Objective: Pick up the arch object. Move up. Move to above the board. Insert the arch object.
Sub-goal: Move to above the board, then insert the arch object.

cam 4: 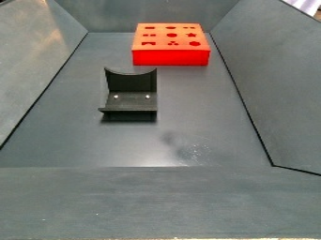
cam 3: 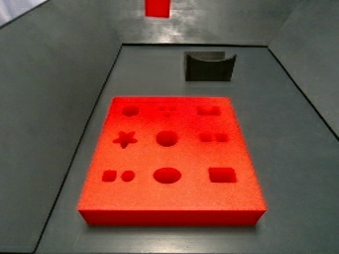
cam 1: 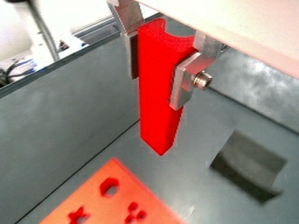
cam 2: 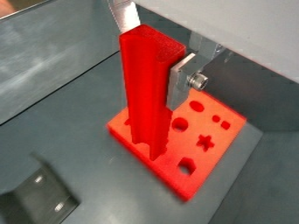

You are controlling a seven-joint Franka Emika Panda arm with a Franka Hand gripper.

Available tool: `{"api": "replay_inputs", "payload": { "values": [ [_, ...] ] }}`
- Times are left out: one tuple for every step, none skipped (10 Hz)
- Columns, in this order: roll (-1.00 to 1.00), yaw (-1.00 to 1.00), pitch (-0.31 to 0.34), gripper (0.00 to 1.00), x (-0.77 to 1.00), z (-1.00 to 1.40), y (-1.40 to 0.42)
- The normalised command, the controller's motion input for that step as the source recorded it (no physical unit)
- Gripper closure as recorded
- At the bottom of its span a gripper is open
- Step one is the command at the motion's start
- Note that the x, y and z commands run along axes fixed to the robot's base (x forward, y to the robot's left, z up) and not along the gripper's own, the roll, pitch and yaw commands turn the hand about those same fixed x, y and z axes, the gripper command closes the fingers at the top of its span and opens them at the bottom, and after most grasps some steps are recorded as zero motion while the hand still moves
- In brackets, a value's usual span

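My gripper (cam 1: 158, 66) is shut on the arch object (cam 1: 158, 114), a tall bright red bar that hangs upright between the silver fingers (cam 1: 187, 83), gripped near its scooped top. It also shows in a wrist view (cam 2: 142, 96). In a side view only its lower end (cam 3: 158, 7) shows, high above the floor; the gripper is out of view in both side views. The board (cam 3: 146, 159), orange-red with nine shaped holes, lies flat on the floor below. It appears in both wrist views (cam 1: 140, 191) (cam 2: 239, 114) and in a side view (cam 4: 172, 58).
The fixture (cam 3: 209, 65), a dark bracket on a base plate, stands on the grey floor beyond the board and shows in other views (cam 4: 129, 94) (cam 1: 251, 162) (cam 2: 41, 206). Sloping grey walls (cam 4: 38, 66) enclose the floor.
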Motion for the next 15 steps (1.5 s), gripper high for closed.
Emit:
{"api": "replay_inputs", "payload": {
  "values": [
    [0.00, 0.01, 0.028, 1.00, 0.14, -0.01, -1.00],
    [0.02, 0.01, 0.036, 1.00, 0.14, -0.01, -0.79],
    [0.03, 0.01, 0.038, 1.00, 0.12, 0.00, -0.52],
    [0.03, 0.01, 0.042, 1.00, 0.11, 0.00, -0.37],
    [0.05, 0.01, 0.042, 1.00, 0.08, 0.01, -0.17],
    [0.01, 0.00, -0.007, 1.00, -0.06, 0.00, -0.04],
    [0.01, 0.03, -0.091, 1.00, -0.16, -0.01, -0.03],
    [0.00, 0.00, -0.009, 1.00, 0.00, 0.00, 0.00],
    [0.02, 0.00, -0.033, 1.00, 0.06, -0.19, -0.01],
    [0.24, 0.01, 0.043, 1.00, 0.76, -0.37, -0.15],
    [0.22, 0.05, 0.056, 1.00, 0.97, -0.44, -0.08],
    [0.15, 0.00, 0.071, 1.00, 1.00, -0.44, -0.01],
    [0.14, 0.00, 0.067, 1.00, 1.00, -0.40, 0.00],
    [0.13, 0.00, 0.063, 1.00, 1.00, -0.36, 0.00],
    [0.04, 0.00, 0.000, 1.00, 1.00, -0.45, -0.02]
  ]
}}
